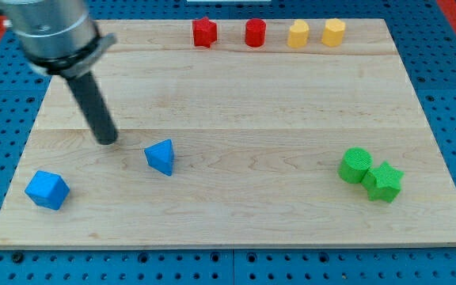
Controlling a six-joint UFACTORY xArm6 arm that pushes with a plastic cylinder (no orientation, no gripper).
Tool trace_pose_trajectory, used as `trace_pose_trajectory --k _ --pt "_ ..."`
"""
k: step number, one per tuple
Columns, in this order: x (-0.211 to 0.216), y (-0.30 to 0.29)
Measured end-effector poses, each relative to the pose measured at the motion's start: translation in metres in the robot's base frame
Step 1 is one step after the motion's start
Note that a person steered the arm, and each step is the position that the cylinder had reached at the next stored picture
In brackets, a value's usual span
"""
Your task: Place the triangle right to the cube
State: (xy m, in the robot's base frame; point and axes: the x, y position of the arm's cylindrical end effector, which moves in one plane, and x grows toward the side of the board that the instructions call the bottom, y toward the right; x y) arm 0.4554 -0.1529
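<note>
The blue triangle (161,156) lies just to the view's right of my tip (108,141) and slightly toward the view's bottom, close by but with a strip of bare wood between us, so I am not touching it. The blue cube (47,189) sits toward the view's bottom-left of my tip, near the board's lower left corner, a little farther from me than the triangle is; the triangle is thus already on the cube's right side in the view, though higher up and apart from it. My tip rests on the wooden board (236,95) in its left half, and my rod slants up toward the view's top-left into the grey metal body of the arm. I carry no jaws to spread or press together, only this straight dark rod, and it holds nothing. Far off to the view's right of my tip, a green cylinder (355,165) and a green star-shaped block (384,181) stand touching each other. Along the board's top edge, well above and to the right of my tip, stand a red star-like block (204,32), a red cylinder (255,33) and two yellow blocks (298,34) (333,32).
</note>
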Motion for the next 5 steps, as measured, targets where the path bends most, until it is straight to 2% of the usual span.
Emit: trace_pose_trajectory --k 1,4,5 --pt "-0.008 0.041" --pt "0.058 0.046" --pt "0.068 0.046"
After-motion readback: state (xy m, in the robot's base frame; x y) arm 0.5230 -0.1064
